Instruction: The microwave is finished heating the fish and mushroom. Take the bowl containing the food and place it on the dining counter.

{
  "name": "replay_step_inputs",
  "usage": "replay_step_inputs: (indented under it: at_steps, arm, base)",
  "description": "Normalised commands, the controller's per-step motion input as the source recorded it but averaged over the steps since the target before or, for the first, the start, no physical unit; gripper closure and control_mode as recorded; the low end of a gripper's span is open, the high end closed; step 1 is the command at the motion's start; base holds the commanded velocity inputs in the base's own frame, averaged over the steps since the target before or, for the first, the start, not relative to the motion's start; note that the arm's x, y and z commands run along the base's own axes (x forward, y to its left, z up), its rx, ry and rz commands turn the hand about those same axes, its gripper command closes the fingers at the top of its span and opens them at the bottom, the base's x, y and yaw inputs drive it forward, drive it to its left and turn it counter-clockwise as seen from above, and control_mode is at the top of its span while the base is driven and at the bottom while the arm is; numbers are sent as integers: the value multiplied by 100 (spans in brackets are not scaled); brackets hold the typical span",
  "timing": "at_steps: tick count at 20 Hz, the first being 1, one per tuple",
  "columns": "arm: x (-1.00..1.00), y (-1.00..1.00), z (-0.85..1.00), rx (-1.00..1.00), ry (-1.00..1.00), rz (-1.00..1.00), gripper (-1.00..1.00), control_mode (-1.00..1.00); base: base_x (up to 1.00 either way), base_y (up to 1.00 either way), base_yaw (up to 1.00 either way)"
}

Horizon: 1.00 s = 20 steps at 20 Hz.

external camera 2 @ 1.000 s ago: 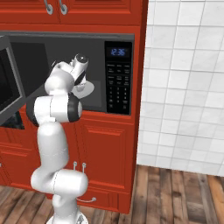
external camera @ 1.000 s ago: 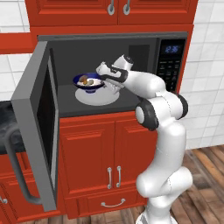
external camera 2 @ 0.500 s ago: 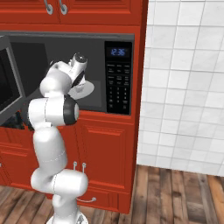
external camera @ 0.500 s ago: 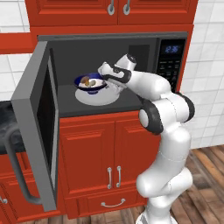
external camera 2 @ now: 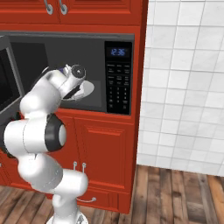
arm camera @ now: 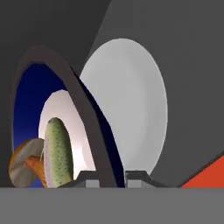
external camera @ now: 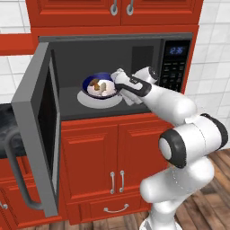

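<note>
A: Starting nearest, what is at the lower left of the left base view?

B: The microwave door (external camera: 38,134), swung wide open, its long grey handle (external camera: 18,179) curving down toward the bottom left corner. Red cabinets (external camera: 112,166) sit below the oven across the lower middle of the frame.

A: And the arm?

B: It rises from the lower right and reaches up and left into the microwave (external camera: 121,76). In the right base view the same arm stands at the left, and the keypad panel (external camera 2: 117,81) with its blue display sits at centre, with white wall tiles (external camera 2: 183,83) taking the right half.

A: What is the gripper doing?

B: The gripper (arm camera: 106,178) is pinching the rim of the bowl (external camera: 99,86). In the hand view the dark rim (arm camera: 74,96) runs down between the two finger tips at the bottom centre, one tip on each side of it, pressed close.

A: Where is the bowl exactly?

B: Inside the oven cavity, centre left in the left base view, above the white turntable plate (external camera: 92,101). Whether its foot touches the plate I cannot tell. In the hand view the plate (arm camera: 131,100) shows as a pale oval behind the rim, middle of the frame.

A: And the food?

B: The fish and mushroom (external camera: 99,87) lie in the bowl's white inside. Close up, a greenish fish piece (arm camera: 59,151) stands at lower left with the brown-capped mushroom (arm camera: 26,164) touching it further left.
</note>
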Motion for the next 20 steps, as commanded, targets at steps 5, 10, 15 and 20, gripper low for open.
replay_step_inputs:
  at_steps: [5,10,15,20]
  arm:
    - [-100,-35,27,5,-21,-2,100,-100]
    - [-100,-30,56,0,0,-8,100,-100]
    - [-100,-45,77,0,13,-4,100,-100]
    - [-100,-49,75,0,34,0,100,-100]
  base:
    - [0,0,0]
    - [0,0,0]
    - [0,0,0]
    - [0,0,0]
